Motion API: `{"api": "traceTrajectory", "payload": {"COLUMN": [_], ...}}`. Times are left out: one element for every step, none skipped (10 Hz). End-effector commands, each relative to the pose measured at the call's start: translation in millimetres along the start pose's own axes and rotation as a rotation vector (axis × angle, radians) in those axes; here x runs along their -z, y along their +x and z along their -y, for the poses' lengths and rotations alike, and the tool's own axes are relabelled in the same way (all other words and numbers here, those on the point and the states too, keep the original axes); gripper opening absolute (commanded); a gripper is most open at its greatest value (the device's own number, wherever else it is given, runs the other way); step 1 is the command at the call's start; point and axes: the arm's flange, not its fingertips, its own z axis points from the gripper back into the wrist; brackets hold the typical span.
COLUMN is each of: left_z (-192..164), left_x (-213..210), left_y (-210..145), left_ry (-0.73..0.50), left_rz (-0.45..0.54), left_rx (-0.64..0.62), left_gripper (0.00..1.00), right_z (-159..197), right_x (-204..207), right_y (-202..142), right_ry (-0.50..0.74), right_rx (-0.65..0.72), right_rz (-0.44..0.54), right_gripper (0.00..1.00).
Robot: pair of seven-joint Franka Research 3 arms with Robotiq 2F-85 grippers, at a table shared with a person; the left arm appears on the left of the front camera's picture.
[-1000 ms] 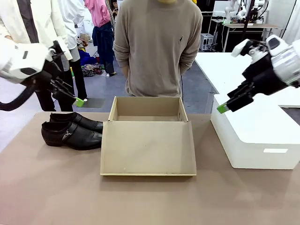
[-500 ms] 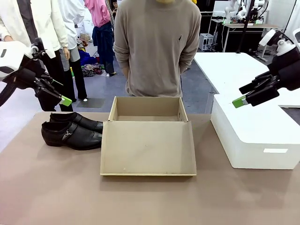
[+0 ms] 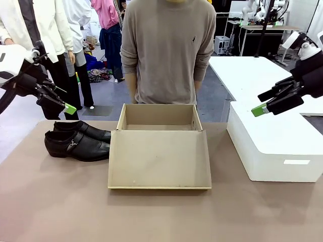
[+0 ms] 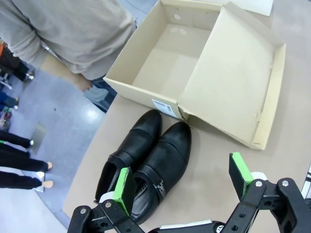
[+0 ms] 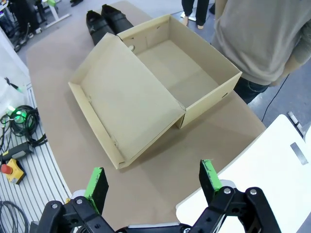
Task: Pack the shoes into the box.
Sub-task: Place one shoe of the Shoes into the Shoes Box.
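My left gripper (image 4: pixel 183 180) hangs spread, empty, the shoes (image 4: pixel 150 155) well below its fingers; my right gripper (image 5: pixel 153 178) likewise, over the white block.

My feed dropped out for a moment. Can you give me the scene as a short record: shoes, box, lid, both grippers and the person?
shoes: pair side by side on the table, to the robot's left of the box, not packed
box: open, nothing inside
lid: flap folded down toward the robot
left gripper: open, empty, raised above the shoes
right gripper: open, empty, raised near the white block
person: standing behind the box, touching nothing
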Motion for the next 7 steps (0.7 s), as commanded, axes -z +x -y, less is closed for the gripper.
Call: {"api": "traceTrajectory", "payload": {"left_z": [-1.0, -1.0, -1.0, -1.0, -1.0, -1.0, -1.0], "left_x": [0.7, 0.7, 0.7, 0.7, 0.7, 0.7, 0.7], "left_y": [-1.2, -1.2, -1.2, -1.2, -1.2, -1.2, -1.2], "left_ry": [-0.007, -0.007, -0.007, -0.007, -0.007, -0.007, -0.007], "left_rz": [0.004, 0.004, 0.004, 0.004, 0.004, 0.004, 0.004], "left_rx": [0.01, 0.01, 0.01, 0.01, 0.01, 0.01, 0.01], "left_gripper": [1.0, 1.0, 1.0, 1.0, 1.0, 1.0, 1.0], "right_z": [0.5, 0.5, 0.5, 0.5, 0.5, 0.5, 0.5], "right_x": [0.6, 0.6, 0.6, 0.6, 0.6, 0.6, 0.6], "right_y": [1.3, 1.3, 1.3, 1.3, 1.3, 1.3, 1.3], "right_ry": [0.005, 0.005, 0.005, 0.005, 0.005, 0.005, 0.005], "right_rx": [0.001, 0.001, 0.001, 0.001, 0.001, 0.001, 0.001], "right_rz": [0.011, 0.011, 0.011, 0.011, 0.011, 0.011, 0.011], "right_gripper": [1.0, 1.0, 1.0, 1.0, 1.0, 1.0, 1.0]}}
